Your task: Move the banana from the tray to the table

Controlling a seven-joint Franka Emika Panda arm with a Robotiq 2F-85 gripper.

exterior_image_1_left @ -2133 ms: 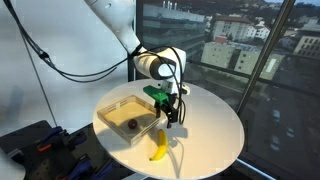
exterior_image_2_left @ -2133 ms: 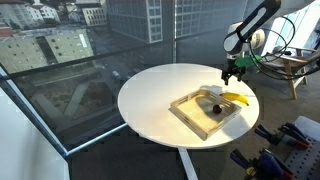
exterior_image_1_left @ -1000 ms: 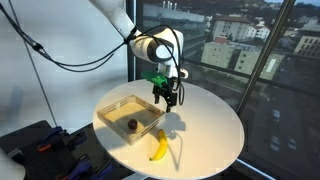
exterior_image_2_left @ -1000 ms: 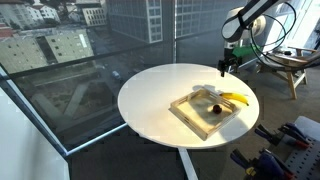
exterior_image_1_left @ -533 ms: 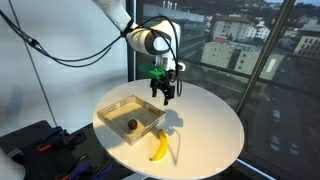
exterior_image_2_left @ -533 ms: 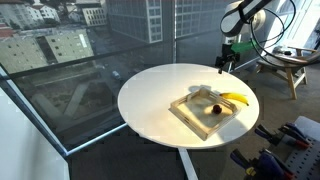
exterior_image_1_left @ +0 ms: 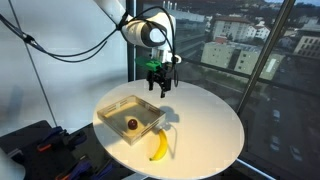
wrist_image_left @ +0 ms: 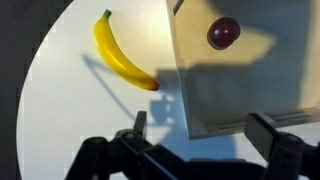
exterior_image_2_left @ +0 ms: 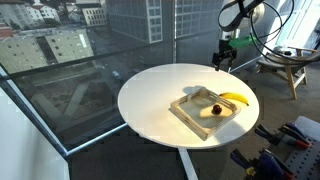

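Your banana [exterior_image_1_left: 159, 146] lies on the counter [exterior_image_1_left: 210, 125] just outside the tray [exterior_image_1_left: 115, 104] and close to the counter's near rim, so the transfer looks done. The gripper [exterior_image_1_left: 158, 88] hangs high above, jaws apart and empty. Your next move needs only a clear park: there is open room overhead, and nothing should nudge the banana toward that rim.

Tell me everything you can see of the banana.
The banana is a single curved fruit, yellow with a greenish stem tip and a darker, brownish other end. It looks unpeeled and whole. It lies flat on the white table, outside the tray, with one end close to the tray's near corner; whether they touch cannot be told. Nothing holds it.
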